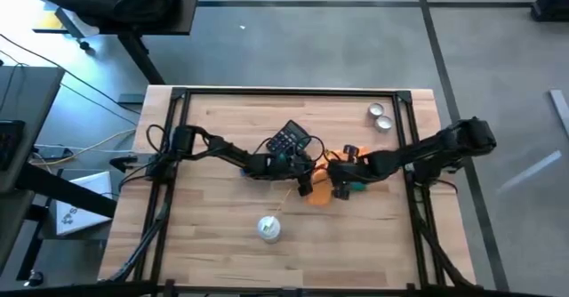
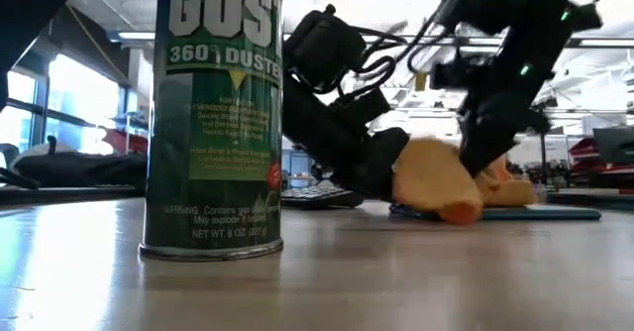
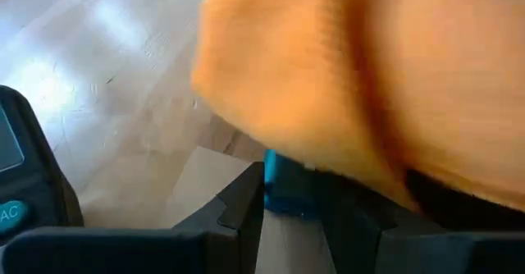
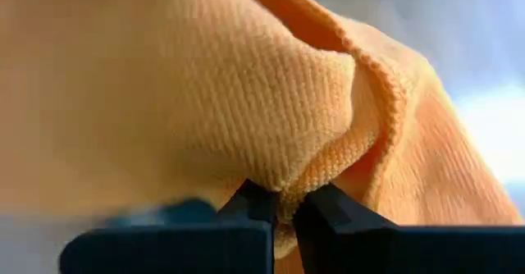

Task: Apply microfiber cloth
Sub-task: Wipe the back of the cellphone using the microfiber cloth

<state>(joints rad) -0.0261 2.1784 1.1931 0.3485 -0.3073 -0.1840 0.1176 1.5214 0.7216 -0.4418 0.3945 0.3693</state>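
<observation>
The tabletop (image 1: pixel 222 235) is pale wood planking inside a dark metal frame. Both dark arms reach in to its middle, where the calculator (image 1: pixel 289 140) lies, a flat black slab set at a slant.

The cloth (image 1: pixel 322 195) sits just beside the calculator, on the side toward the right arm. It is a soft, bright orange knit with a ribbed weave, bunched and folded, so it has no clear long axis or heading; in the low view it forms a rounded lump (image 2: pixel 436 182) resting on a thin blue pad (image 2: pixel 555 212). One end of the pad shows under its edge.

The right gripper (image 4: pixel 283 208) has its fingers drawn nearly together, pinching a fold of the cloth's hemmed edge. The left gripper (image 1: pixel 302 177) is at the cloth's calculator side; its fingers stand apart.

A green duster can (image 2: pixel 213 113), an upright cylinder, stands well apart from the calculator toward the tabletop's near edge. Two small round metal tins (image 1: pixel 380 116) sit far from the calculator, near the right-hand far corner.
</observation>
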